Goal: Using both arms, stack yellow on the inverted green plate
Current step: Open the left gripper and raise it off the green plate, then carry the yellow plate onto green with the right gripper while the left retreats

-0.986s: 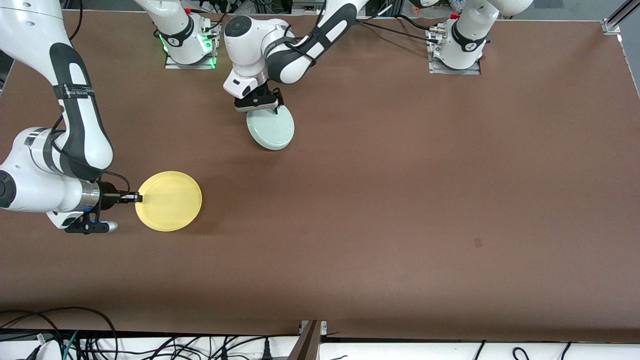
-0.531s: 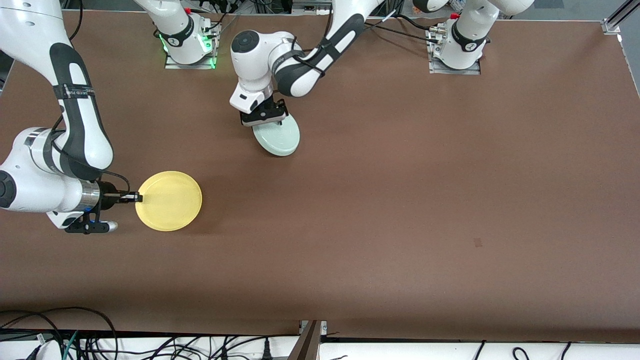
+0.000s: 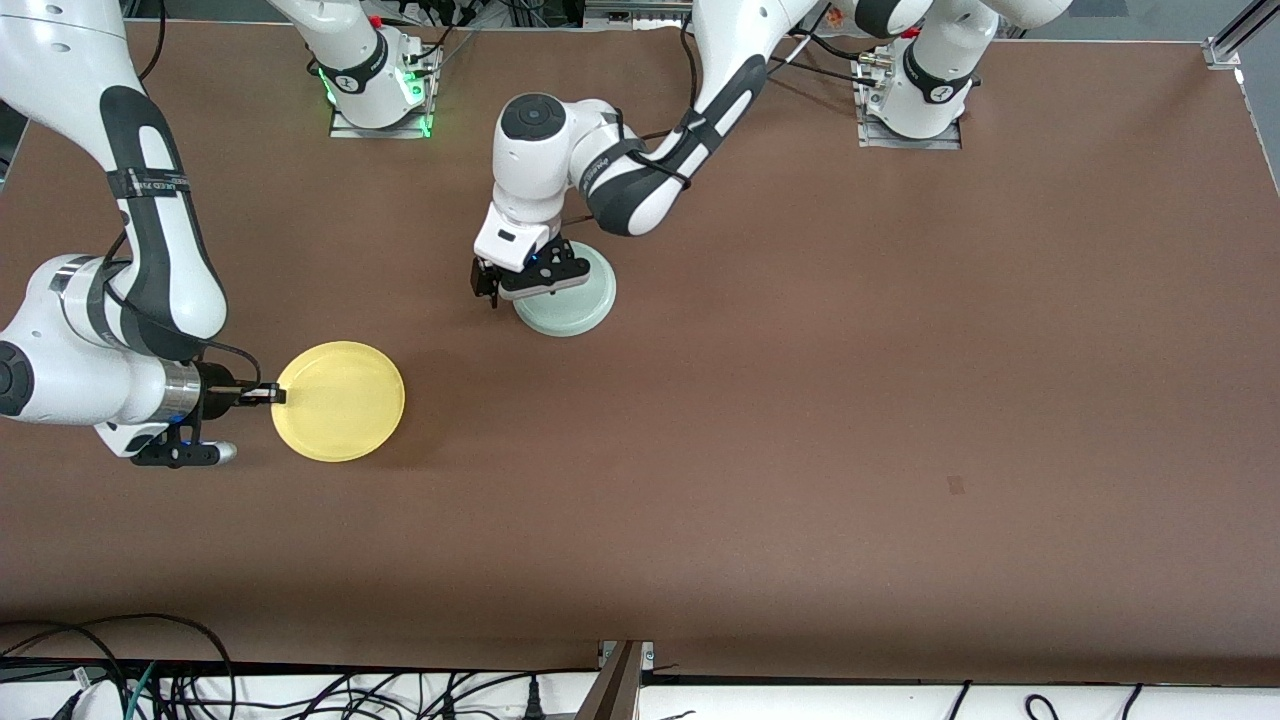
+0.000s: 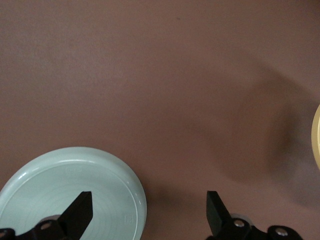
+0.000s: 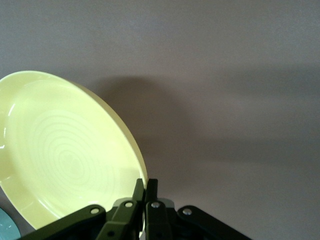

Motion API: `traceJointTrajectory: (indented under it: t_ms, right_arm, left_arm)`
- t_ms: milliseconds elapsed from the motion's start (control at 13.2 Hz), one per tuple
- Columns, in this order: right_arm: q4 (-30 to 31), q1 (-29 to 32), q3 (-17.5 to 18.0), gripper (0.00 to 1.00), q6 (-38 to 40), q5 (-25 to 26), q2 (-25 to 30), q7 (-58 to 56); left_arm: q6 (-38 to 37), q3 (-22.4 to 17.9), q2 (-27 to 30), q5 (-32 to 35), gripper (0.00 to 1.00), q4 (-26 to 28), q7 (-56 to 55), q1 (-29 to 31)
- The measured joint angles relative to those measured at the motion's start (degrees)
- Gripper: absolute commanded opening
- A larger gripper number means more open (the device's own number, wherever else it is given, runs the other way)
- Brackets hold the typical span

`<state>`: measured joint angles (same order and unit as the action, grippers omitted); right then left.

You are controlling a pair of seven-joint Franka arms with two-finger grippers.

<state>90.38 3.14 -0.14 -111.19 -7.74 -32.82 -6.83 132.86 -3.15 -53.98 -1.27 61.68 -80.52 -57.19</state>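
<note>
robotics lab | brown-covered table point(image 3: 800, 420) | two bolted arm base plates point(image 3: 910, 130) | loose black cables point(image 3: 300, 690) along near edge | aluminium framing point(image 3: 1235, 35)

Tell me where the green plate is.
The green plate lies upside down on the table, under the open left gripper, farther from the front camera than the yellow plate.

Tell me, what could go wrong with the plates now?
The right gripper pinches only the thin rim of the yellow plate, so it might tilt or slip when carried. The left gripper is open right over the green plate and might bump it.
</note>
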Motion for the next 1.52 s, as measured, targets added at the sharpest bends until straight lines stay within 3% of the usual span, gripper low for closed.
traceJointTrajectory:
  t_ms: [379, 910, 1289, 1516]
  right_arm:
    - [-0.01, -3.66, 0.54, 0.0, 4.37, -0.07, 0.46, 4.62]
    - [1.35, -4.95, 6.14, 0.0, 5.83, -0.17, 0.98, 6.43]
    - [3.76, -12.75, 7.28, 0.0, 3.7, -0.25, 1.05, 14.36]
    - [8.71, -14.36, 10.17, 0.0, -0.55, -0.25, 2.78, 15.84]
  left_arm:
    - [-1.3, -0.14, 3.47, 0.0, 1.0, -0.12, 7.59, 9.46]
    - [-22.3, 0.13, 14.06, -0.03, 1.0, -0.08, 26.13, 19.81]
    - [-31.28, 0.13, 21.23, -0.12, 1.0, 3.3, 43.78, 26.69]
    - [-38.4, 0.15, 26.73, -0.19, 1.0, 5.6, 48.34, 29.63]
